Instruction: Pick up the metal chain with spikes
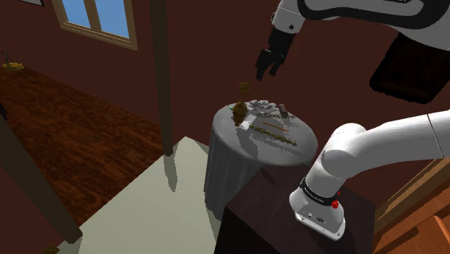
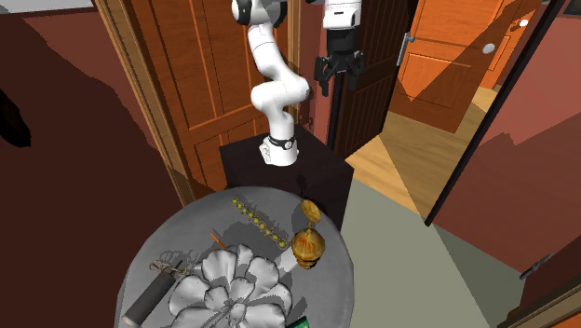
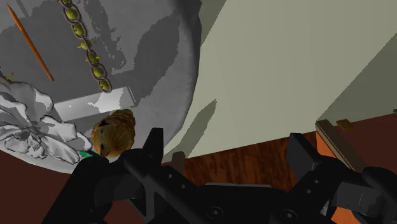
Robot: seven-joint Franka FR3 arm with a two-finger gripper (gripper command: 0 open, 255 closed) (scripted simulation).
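Observation:
The spiked chain [image 2: 259,219] is a line of olive-gold links lying flat on the round grey table [image 2: 328,280], on the side nearest the stand. In the shoulder view the chain [image 1: 277,140] lies near the table's [image 1: 229,160] front edge. My black gripper [image 1: 267,70] hangs high above the table's far side, well clear of everything on it. In the wrist view the gripper [image 3: 226,150] is open with nothing between its fingers, and the chain [image 3: 86,48] lies far beyond them. In the second exterior view the gripper [image 2: 337,82] hangs up by the doors.
A golden-brown ornament [image 2: 308,244] stands by the chain. A grey petal-shaped object [image 2: 228,284], a dark cylinder [image 2: 144,303], a thin orange stick [image 3: 32,44] and a white flat card [image 3: 95,102] share the table. The dark stand [image 1: 281,216] adjoins it; a post [image 1: 162,72] rises nearby.

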